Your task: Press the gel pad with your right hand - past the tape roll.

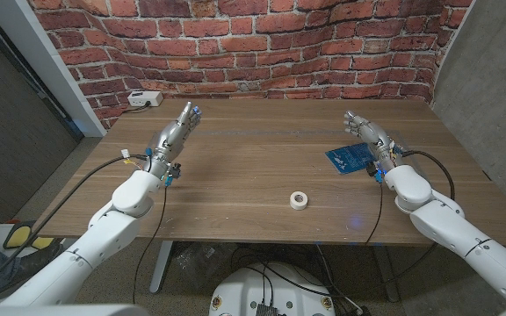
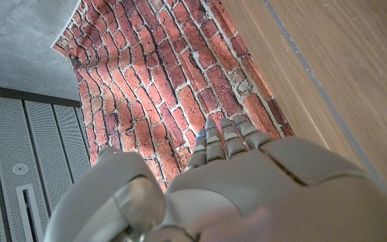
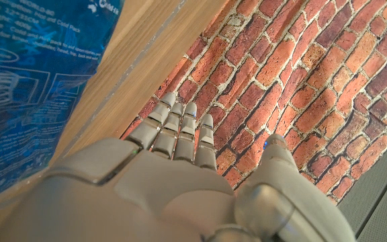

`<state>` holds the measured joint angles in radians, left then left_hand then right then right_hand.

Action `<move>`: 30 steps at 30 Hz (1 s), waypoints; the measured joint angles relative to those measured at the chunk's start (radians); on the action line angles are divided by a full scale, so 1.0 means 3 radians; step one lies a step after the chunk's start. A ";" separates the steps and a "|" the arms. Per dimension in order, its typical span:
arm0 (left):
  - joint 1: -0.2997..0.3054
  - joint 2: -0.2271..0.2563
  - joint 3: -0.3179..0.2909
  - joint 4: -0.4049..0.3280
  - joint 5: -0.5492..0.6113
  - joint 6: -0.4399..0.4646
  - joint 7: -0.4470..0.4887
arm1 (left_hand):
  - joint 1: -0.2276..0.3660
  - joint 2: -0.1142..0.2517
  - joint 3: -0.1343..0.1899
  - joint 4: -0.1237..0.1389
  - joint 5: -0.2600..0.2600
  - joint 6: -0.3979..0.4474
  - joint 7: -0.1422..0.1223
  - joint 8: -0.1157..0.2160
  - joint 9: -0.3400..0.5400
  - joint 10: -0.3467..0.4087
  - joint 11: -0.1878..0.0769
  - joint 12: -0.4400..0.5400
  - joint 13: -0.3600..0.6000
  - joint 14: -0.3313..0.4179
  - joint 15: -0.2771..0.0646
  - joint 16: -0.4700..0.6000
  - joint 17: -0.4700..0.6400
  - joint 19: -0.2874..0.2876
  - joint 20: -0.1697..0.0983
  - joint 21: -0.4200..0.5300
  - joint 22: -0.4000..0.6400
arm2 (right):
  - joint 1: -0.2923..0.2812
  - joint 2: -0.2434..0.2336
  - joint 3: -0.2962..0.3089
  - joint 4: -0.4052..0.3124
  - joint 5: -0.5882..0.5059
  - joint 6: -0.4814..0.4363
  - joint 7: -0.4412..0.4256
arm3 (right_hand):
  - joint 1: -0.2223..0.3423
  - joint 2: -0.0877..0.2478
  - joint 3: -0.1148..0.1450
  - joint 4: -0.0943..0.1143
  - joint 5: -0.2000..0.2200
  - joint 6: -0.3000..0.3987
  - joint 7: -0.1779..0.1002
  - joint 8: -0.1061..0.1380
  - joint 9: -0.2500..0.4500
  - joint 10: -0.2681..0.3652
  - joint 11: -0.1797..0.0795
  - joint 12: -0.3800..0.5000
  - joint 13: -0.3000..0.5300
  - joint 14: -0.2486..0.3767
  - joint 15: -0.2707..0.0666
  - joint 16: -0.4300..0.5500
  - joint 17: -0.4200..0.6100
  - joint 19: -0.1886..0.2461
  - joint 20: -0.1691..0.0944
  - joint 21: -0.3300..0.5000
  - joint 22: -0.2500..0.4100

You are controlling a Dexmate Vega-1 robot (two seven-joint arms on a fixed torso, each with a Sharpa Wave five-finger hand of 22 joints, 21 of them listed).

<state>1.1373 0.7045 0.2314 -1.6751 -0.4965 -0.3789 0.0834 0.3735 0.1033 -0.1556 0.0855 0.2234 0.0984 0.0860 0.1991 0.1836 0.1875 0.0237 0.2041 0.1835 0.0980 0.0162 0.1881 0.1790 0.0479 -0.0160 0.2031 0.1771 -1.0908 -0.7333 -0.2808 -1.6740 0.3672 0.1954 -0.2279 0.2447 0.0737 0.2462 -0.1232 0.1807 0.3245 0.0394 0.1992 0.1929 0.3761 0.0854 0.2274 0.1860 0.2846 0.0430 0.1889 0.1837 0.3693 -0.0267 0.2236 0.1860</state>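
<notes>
Gel pad (image 3: 25, 81) print legible beside right robot hand (image 3: 180, 175)

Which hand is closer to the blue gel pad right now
Right. The right hand is beside the gel pad; the left hand is across the table.

glossy plastic gel pad (image 1: 351, 159), wooden table (image 1: 235, 167)

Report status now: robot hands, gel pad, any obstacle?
Left robot hand open, holding nothing. Right robot hand open, beside gel pad, not yet pressing. Tape roll nearer the front edge, not blocking.
</notes>
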 measured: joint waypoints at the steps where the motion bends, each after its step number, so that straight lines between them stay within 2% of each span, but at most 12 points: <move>1: -0.0011 0.0001 0.0004 0.0015 0.0000 0.0000 0.0000 | 0.0000 0.0000 0.0000 0.0000 0.0000 0.0000 0.0000 0.0000 0.0000 0.0000 0.0000 0.0000 0.0000 0.0000 0.0000 0.0000 0.0000 0.0000 0.0000 0.0000 0.0000 | 0.0000 0.0000 0.0000 0.0000 0.0030 0.0023 0.0023 | -0.0018 -0.0018 -0.0007 0.0007 0.0000 0.0000 0.0000 0.0000 0.0000 0.0000 0.0000 0.0000 0.0000 0.0000 0.0000 0.0000 0.0001 0.0000 0.0000 0.0000 0.0000; 5: -0.0045 0.0003 0.0016 0.0056 -0.0101 -0.0001 -0.0118 | 0.0000 0.0000 0.0000 0.0000 0.0000 0.0000 0.0000 0.0000 0.0000 0.0000 0.0000 0.0000 0.0000 0.0000 0.0000 0.0000 0.0000 0.0000 0.0000 0.0000 0.0000 | 0.0005 0.0026 0.0017 0.0035 0.0120 0.0079 0.0091 | -0.0019 -0.0019 -0.0012 0.0011 0.0000 0.0000 0.0000 0.0000 0.0000 0.0000 0.0000 0.0000 0.0000 0.0000 0.0000 0.0000 0.0001 0.0000 0.0000 0.0000 0.0000; 11: -0.0090 0.0003 0.0045 0.0097 -0.0101 -0.0001 -0.0118 | 0.0000 0.0000 0.0000 0.0000 0.0000 0.0000 0.0000 0.0000 0.0000 0.0000 0.0000 0.0000 0.0000 0.0000 0.0000 0.0000 0.0000 0.0000 0.0000 0.0000 0.0000 | 0.0005 0.0026 0.0017 0.0035 0.0278 0.0205 0.0254 | -0.0043 -0.0043 -0.0026 0.0026 0.0000 -0.0018 0.0018 0.0000 0.0000 -0.0018 0.0018 0.0000 0.0000 0.0000 0.0000 0.0000 0.0001 0.0000 0.0000 0.0000 0.0000; 12: -0.0093 0.0003 0.0048 0.0099 -0.0171 0.0058 -0.0176 | 0.0000 0.0000 0.0000 0.0000 0.0000 0.0000 0.0000 0.0000 0.0000 0.0000 0.0000 0.0000 0.0000 0.0000 0.0000 0.0000 0.0000 0.0000 0.0000 0.0000 0.0000 | 0.0053 0.0079 0.0025 0.0135 0.0288 0.0213 0.0265 | -0.0043 -0.0043 -0.0026 0.0025 0.0000 -0.0018 0.0018 0.0000 0.0000 -0.0018 0.0018 0.0000 0.0000 0.0000 0.0000 0.0000 0.0001 0.0000 0.0000 0.0000 0.0000; 30: -0.0068 0.0043 0.0075 0.0028 -0.0202 0.0223 -0.0100 | 0.0000 0.0000 -0.0024 0.0005 0.0000 0.0000 0.0000 0.0000 0.0000 0.0000 0.0000 0.0000 0.0000 0.0000 0.0000 0.0000 0.0000 0.0000 0.0000 0.0000 0.0000 | 0.0167 0.0188 0.0009 0.0399 0.0546 0.0475 0.0564 | -0.0074 -0.0074 -0.0062 0.0025 0.0000 -0.0016 0.0055 0.0000 -0.0008 0.0000 0.0036 0.0000 0.0000 0.0000 0.0000 0.0000 0.0001 0.0000 0.0000 0.0000 0.0000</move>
<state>1.1171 0.7175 0.2538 -1.6666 -0.5570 -0.3122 0.0534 0.3735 0.1033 -0.1627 0.0870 0.2234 0.0983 0.0860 0.1991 0.1836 0.1875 0.0237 0.2041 0.1834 0.0980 0.0162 0.1881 0.1790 0.0479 -0.0160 0.2031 0.1771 -1.0406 -0.6769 -0.2783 -1.5543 0.5310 0.3379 -0.0586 0.2225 0.0516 0.2275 -0.1157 0.1807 0.3198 0.0557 0.1993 0.1905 0.3760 0.0963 0.2274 0.1860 0.2846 0.0430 0.1889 0.1839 0.3691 -0.0267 0.2236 0.1859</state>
